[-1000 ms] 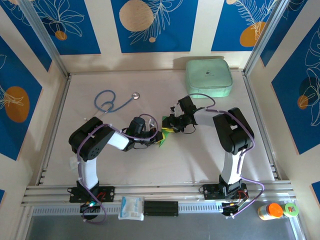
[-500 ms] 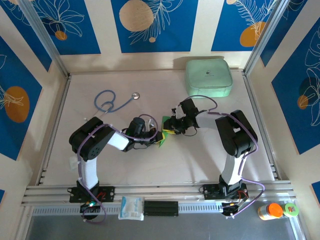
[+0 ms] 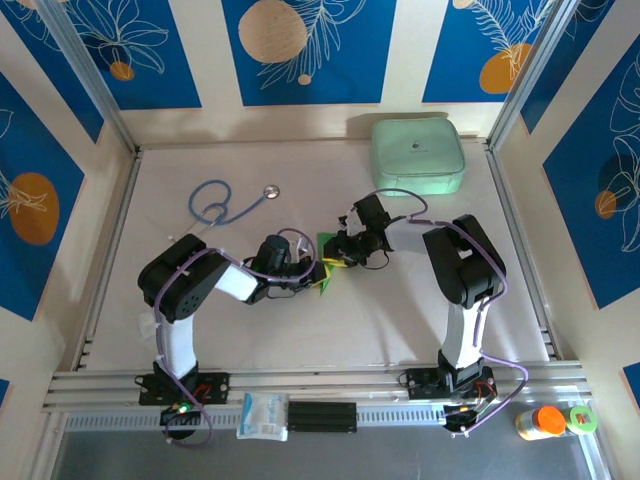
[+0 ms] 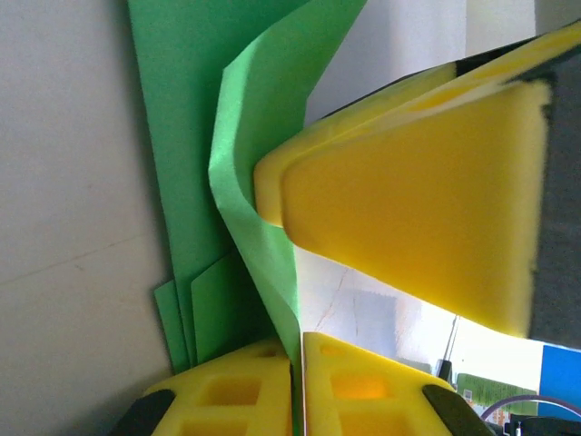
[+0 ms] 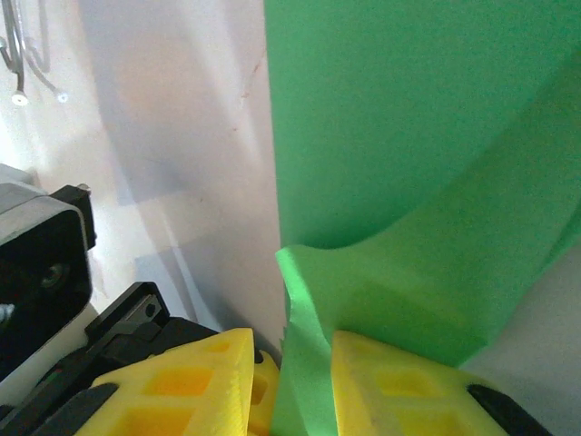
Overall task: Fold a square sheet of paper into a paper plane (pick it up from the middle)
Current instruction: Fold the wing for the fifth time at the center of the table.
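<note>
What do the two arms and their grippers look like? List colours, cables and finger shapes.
The left arm and right arm have bulky black joints, white links and thin purple cables looping alongside. The left gripper and right gripper have black bodies with bright yellow fingers, flat-faced, rounded at the tips, with square pockets moulded into their backs.

paper plane (image 3: 328, 262) | bright green, part-folded, layered creases | mid-table, one flap raised

Top view: square sheet of paper (image 3: 326, 246) mostly hidden under left end effector (image 3: 318, 272) and right end effector (image 3: 340, 258); fold shape unreadable. 2 wrist views crop its edges.
</note>
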Tool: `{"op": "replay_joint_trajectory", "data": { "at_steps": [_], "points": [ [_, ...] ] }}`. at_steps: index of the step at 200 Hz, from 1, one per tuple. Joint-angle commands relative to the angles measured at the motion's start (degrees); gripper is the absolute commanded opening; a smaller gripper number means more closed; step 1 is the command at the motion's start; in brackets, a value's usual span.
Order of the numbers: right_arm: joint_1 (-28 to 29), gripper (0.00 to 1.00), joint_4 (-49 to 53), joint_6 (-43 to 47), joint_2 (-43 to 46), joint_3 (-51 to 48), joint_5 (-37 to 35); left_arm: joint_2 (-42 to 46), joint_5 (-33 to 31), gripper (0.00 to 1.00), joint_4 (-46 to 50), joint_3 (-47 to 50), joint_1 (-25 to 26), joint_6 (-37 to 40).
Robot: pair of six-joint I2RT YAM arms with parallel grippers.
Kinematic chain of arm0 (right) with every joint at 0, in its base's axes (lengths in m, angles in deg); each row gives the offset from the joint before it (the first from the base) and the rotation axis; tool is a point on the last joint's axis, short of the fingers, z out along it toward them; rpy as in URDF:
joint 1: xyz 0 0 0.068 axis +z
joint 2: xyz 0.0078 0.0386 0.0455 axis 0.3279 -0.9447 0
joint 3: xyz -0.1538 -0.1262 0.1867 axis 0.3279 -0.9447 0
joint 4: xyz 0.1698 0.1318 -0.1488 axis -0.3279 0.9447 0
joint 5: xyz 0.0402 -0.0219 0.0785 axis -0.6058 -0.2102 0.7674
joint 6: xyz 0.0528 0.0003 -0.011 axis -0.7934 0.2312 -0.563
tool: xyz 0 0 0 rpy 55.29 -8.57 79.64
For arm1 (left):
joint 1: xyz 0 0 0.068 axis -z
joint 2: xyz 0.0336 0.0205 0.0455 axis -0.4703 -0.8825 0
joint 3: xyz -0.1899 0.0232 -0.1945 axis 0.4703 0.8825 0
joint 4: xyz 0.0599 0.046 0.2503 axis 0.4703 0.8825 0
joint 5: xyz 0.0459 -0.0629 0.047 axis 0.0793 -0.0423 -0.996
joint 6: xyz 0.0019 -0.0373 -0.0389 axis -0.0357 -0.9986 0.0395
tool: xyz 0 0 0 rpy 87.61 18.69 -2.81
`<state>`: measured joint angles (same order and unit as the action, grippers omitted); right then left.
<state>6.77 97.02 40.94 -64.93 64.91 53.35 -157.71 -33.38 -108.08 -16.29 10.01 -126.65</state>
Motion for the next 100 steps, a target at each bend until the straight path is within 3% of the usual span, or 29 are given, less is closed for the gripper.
{"op": "replay_joint_trajectory", "data": {
  "at_steps": [1, 100],
  "points": [
    [0.5, 0.29, 3.5, 1.0, -0.9, 1.4, -1.4, -3.8, -5.1, 0.13, 13.1, 2.6, 0.7, 1.6],
    [1.6, 0.29, 5.8, 0.6, -0.6, 3.0, -3.2, 5.3, -5.0, 0.17, 19.0, 3.0, 1.4, 2.0]
  ]
}}
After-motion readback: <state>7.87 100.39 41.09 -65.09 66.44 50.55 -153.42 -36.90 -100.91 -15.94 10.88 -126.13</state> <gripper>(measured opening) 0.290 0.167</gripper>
